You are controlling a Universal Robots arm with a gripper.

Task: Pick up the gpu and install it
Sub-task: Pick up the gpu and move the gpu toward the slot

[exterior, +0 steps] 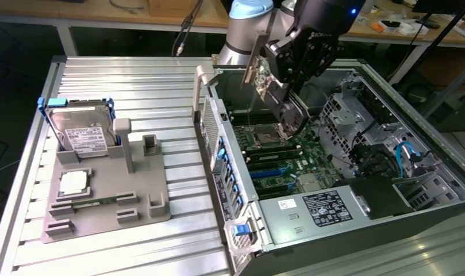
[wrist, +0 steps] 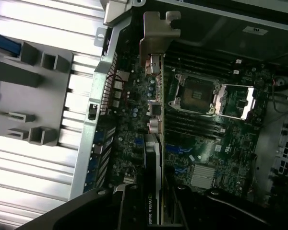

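Clamped in the black gripper (exterior: pixel 282 80): the gpu (exterior: pixel 291 115), a thin green card with black rounded cooler, hanging edge-down over the open steel case (exterior: pixel 216 144), above its green motherboard (exterior: pixel 309 150). From the wrist, end-on: stepped silver bracket (wrist: pixel 156 43), white lettering along the cooler's edge. Beside the case, a silver hard drive (exterior: pixel 83 135) upright in a grey holder (exterior: pixel 102 198).

My pincer (exterior: pixel 298 60) holds the gpu (exterior: pixel 282 106) above the motherboard (exterior: pixel 282 155) inside the open computer case (exterior: pixel 215 138). At the exterior view's left, a fixture (exterior: pixel 102 215) lies on the table (exterior: pixel 140 75), with the hard drive (exterior: pixel 79 129) upright at its far end.
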